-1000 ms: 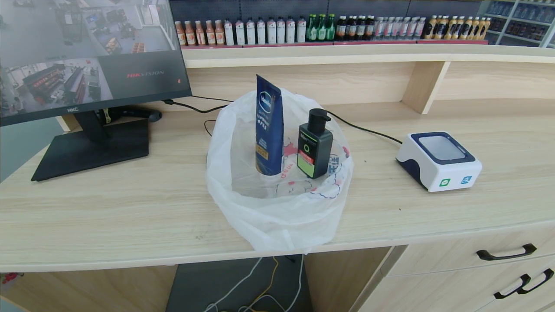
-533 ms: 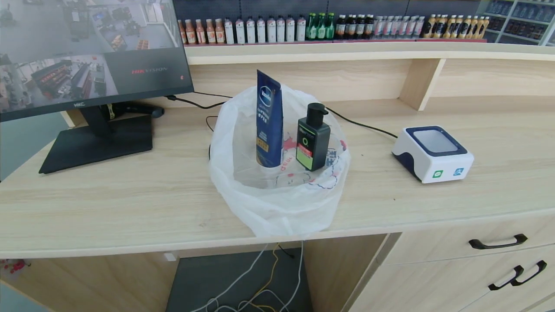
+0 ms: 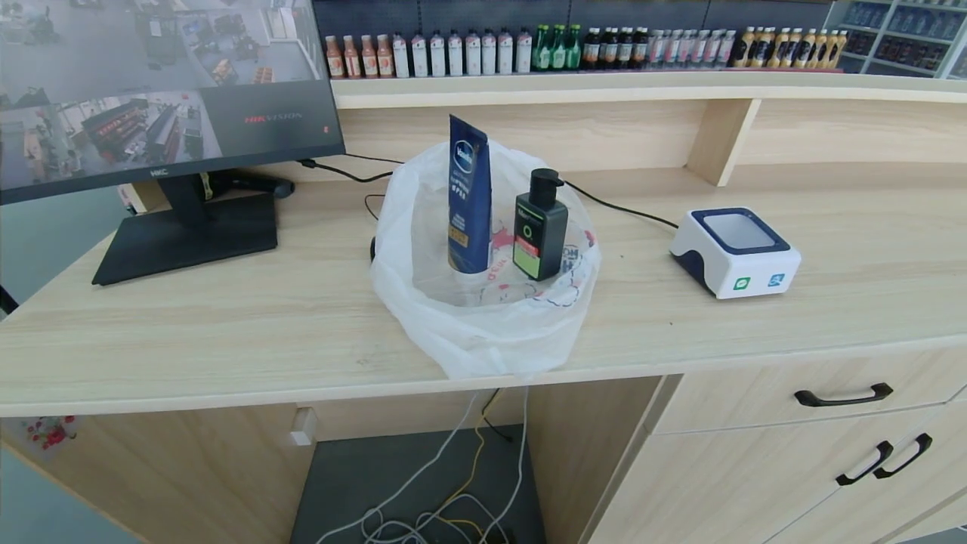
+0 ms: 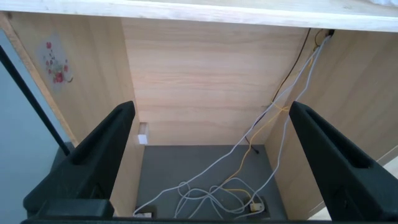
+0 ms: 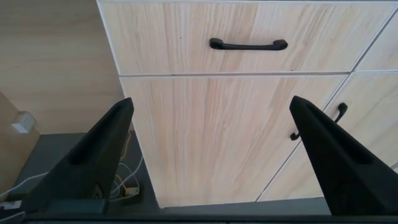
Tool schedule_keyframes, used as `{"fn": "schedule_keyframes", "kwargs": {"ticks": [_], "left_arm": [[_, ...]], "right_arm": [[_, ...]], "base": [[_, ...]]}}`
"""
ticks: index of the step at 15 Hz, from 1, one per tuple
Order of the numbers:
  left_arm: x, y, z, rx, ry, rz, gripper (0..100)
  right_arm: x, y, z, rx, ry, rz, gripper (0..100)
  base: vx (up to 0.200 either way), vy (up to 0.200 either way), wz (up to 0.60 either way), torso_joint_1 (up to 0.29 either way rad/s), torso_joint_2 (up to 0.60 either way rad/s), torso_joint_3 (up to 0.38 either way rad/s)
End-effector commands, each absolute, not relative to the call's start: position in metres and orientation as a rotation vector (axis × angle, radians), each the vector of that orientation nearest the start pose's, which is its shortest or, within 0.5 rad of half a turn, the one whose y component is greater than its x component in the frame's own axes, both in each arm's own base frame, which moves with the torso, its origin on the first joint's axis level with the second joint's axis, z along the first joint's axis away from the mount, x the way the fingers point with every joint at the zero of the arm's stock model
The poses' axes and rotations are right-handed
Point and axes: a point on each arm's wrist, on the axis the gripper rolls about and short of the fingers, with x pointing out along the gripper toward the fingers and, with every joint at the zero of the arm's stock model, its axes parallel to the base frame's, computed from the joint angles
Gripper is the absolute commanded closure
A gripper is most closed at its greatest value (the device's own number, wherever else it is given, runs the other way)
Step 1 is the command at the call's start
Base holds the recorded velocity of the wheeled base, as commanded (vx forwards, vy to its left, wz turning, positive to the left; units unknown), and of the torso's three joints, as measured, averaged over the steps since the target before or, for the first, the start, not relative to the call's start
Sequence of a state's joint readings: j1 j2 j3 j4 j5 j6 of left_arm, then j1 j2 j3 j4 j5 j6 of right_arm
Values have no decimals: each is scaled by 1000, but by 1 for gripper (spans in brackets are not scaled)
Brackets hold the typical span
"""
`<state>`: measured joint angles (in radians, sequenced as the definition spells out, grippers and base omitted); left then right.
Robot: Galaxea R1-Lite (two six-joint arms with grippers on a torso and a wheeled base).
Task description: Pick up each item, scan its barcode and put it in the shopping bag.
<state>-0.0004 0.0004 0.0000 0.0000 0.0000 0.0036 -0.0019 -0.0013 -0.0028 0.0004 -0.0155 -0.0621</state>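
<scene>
A white plastic shopping bag (image 3: 483,317) sits open on the wooden counter (image 3: 227,317). Inside it stand a tall blue tube (image 3: 469,204) and a black pump bottle (image 3: 540,236) with a green and red label, side by side and upright. The white and navy barcode scanner (image 3: 734,253) rests on the counter to the bag's right. My left gripper (image 4: 211,162) is open below the counter, facing the knee space with its loose cables. My right gripper (image 5: 211,155) is open too, facing the drawer fronts.
A monitor on a black stand (image 3: 189,234) occupies the counter's left. A handheld scanner (image 3: 249,183) lies behind it. Cables (image 3: 453,499) hang under the counter. Drawers with black handles (image 3: 842,397) are at the lower right. A shelf of bottles (image 3: 574,49) runs behind.
The whole head view has shifted: the counter and bag sit higher and smaller, more of the space beneath shows. The tube, bottle and scanner keep their places.
</scene>
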Motion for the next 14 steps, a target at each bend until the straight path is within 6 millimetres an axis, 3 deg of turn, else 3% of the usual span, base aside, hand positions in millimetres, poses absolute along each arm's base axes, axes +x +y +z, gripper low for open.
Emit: {"fn": "schedule_keyframes", "kwargs": {"ticks": [1,14], "left_arm": [[-23,0,75,2,0,0,0],[-23,0,75,-3,0,2,0]], "right_arm": [[-23,0,76,-63,-1,-17,0],[-23,0,76,-63,-1,-17,0]], "base": [[0,-200,0,-7,2,2],[0,-200,0,5,4,2]]}}
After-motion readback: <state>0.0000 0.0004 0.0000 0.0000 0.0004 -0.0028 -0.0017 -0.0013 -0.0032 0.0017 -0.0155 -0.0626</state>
